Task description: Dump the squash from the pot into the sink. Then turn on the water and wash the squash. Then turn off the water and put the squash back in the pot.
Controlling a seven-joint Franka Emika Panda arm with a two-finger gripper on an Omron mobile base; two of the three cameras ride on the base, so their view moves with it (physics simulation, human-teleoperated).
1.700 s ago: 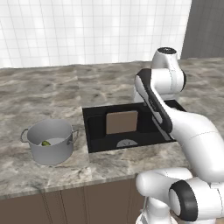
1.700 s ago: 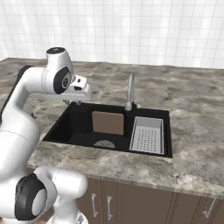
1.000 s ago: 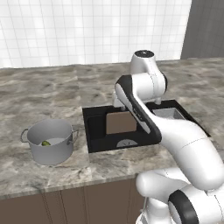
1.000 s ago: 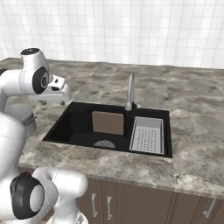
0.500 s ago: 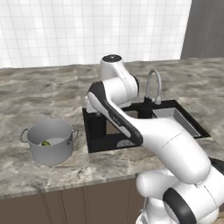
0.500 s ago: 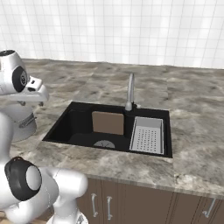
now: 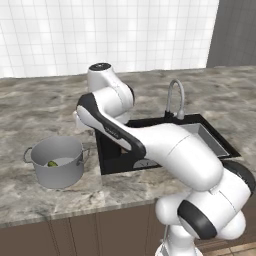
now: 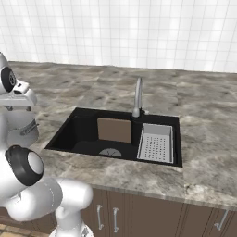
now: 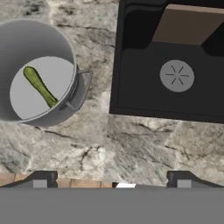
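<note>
Reach toward pot; dumping not yet begun.
Gripper (image 9: 112,177) wide, empty, above the counter (image 9: 144,140). Squash (image 9: 40,85) lies inside the pot (image 9: 65,52), up-left; sink (image 9: 144,94) up-right. Next: grasp the pot's handle.

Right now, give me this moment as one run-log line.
stage: approach | end effector: open, empty, above counter | squash: in pot | sink: dry, no squash | water: off
</note>
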